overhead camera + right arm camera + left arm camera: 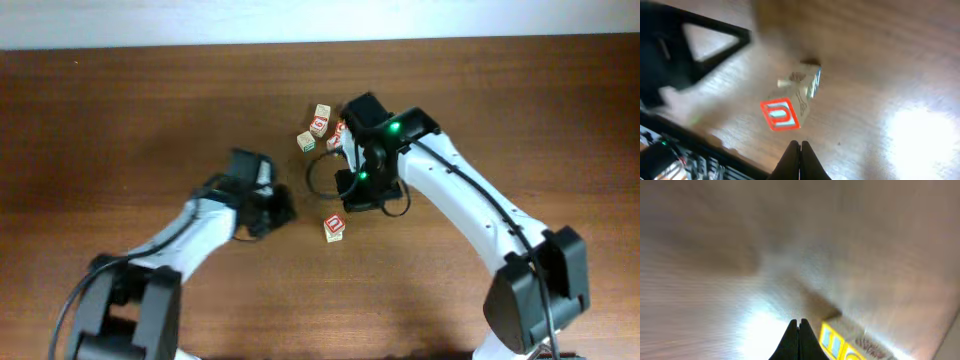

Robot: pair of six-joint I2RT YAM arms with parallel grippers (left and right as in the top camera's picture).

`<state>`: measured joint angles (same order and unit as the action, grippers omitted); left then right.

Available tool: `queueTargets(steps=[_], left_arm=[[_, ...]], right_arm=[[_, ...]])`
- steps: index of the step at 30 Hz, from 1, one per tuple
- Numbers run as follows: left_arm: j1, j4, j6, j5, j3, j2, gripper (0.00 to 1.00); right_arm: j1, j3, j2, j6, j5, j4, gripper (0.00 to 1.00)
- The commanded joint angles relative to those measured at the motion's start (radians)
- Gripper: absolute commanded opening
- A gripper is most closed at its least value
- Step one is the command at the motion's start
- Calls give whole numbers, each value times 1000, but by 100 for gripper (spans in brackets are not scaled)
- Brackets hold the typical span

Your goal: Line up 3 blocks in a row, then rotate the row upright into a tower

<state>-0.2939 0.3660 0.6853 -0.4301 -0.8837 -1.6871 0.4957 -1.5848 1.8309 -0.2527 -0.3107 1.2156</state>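
- The red-framed block (334, 228) sits on top of another block, just ahead of the right pincer (800, 146) and slightly left of its tips, turned cornerwise to them.
- The right pincer, likely the nearer, is pinched shut and empty.
- The left pincer (799, 326) is also shut, beside a yellow-faced block (837, 342).
- The other cubes (320, 120) cluster farther back.
- No containers are visible.

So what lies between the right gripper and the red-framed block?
Only bare table, by the right wrist view; the shut right gripper stands clear of the red-framed block.
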Motion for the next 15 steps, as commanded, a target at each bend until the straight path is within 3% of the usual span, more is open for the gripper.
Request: queueTargets(steps=[1,3,5,6,10,15], left_arm=[[190,121,-171,7,-51,175,4],[307,201,-309,9,-81,391,45],[358,212,-343,102,-81,535,72],[362,261,-343,184,-81,593,99],[362,283,-342,214,-81,605,99],[362,283,-342,214,-81,605,99]], right_arm=[[-100,-185,-159,20,109,138,20],[-164,-281,-286,39,171,244,48],[-194,-303,-426,38,219,303,93],[-205,-304,-533,36,242,343,99],[-206,-303,-815,36,244,390,99],[-208,-292,-871,47,299,378,99]])
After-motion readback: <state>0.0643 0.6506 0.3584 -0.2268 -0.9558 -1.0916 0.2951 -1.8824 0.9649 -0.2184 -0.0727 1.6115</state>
